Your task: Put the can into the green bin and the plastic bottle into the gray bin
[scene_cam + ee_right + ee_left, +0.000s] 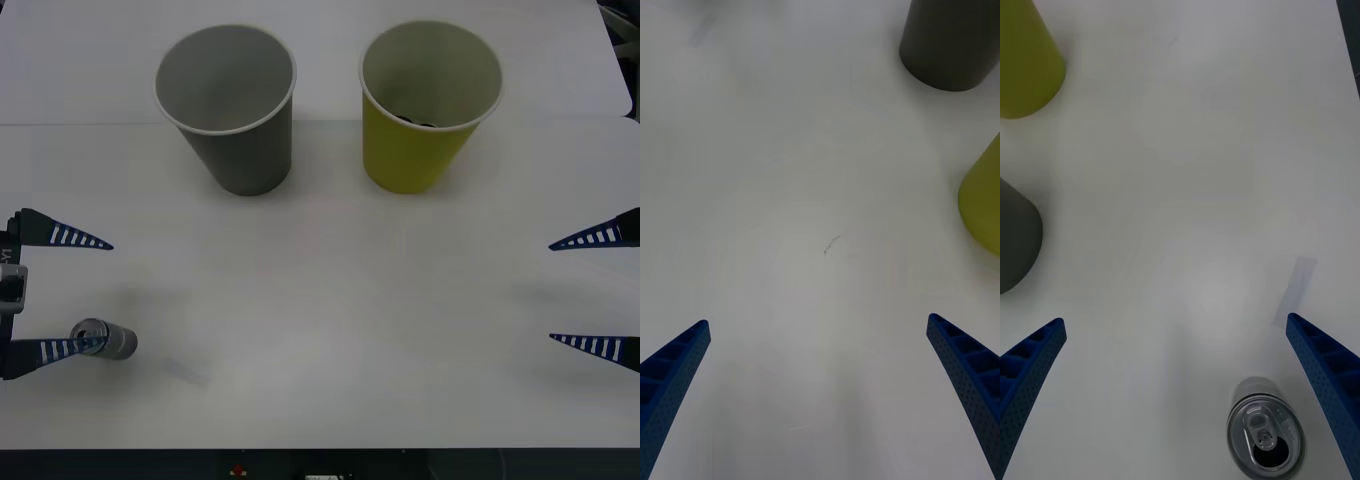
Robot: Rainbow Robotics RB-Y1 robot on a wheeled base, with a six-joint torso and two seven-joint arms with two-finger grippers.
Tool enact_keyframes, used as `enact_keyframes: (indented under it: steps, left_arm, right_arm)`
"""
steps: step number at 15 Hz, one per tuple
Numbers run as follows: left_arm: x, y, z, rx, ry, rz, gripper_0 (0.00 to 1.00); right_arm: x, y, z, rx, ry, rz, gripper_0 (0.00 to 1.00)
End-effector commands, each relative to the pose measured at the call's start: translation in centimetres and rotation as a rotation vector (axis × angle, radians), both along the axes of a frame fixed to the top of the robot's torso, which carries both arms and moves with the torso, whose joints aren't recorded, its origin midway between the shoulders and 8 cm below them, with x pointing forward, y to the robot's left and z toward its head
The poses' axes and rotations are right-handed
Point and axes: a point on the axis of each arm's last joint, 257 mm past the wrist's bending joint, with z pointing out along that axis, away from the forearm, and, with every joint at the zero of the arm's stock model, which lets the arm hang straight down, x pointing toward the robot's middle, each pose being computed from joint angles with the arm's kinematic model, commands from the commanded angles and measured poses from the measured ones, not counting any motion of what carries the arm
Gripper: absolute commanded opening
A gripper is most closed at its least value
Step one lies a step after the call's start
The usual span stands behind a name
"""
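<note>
The can [112, 341] stands upright on the white table [330, 300] at the front left, its silver top [1265, 441] facing my left wrist. My left gripper [108, 294] is open above it. The can shows just inside the finger nearer the table's front edge [1326, 375], and nothing grips it. At the back stand the gray bin [232, 110], left of centre, and the green bin [425, 105], right of centre. A dark shape shows low inside the green bin. My right gripper [550, 292] hangs open at the right edge with nothing between its fingers. The plastic bottle is out of view.
Both bins also show at the edges of the wrist views: the gray bin [951, 45] [1015, 240] and the green bin [983, 202] [1026, 64]. The table's front edge runs along the bottom of the front view. A wide stretch of bare tabletop separates the two grippers.
</note>
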Motion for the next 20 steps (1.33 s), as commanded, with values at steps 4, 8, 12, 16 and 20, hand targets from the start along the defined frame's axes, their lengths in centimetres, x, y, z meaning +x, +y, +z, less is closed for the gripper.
enact_keyframes:
  steps: [4,8,12,16,20]
  left_arm:
    - [0.8,1.6,1.3,0.0,-0.03,0.039,1.0]
    - [0.1,3.5,0.3,-0.031,0.045,0.069,1.0]
    - [-0.9,5.5,0.3,-0.082,0.109,0.054,1.0]
    - [-1.8,7.4,-0.4,-0.093,0.116,0.019,1.0]
    - [-2.5,8.2,-2.0,-0.161,0.127,0.005,1.0]
  right_arm:
    - [0.0,0.0,0.0,0.0,0.0,0.0,1.0]
    - [0.0,0.0,0.0,0.0,0.0,0.0,1.0]
    - [0.0,0.0,0.0,0.0,0.0,0.0,1.0]
    - [0.0,0.0,0.0,0.0,0.0,0.0,1.0]
    - [0.0,0.0,0.0,0.0,0.0,0.0,1.0]
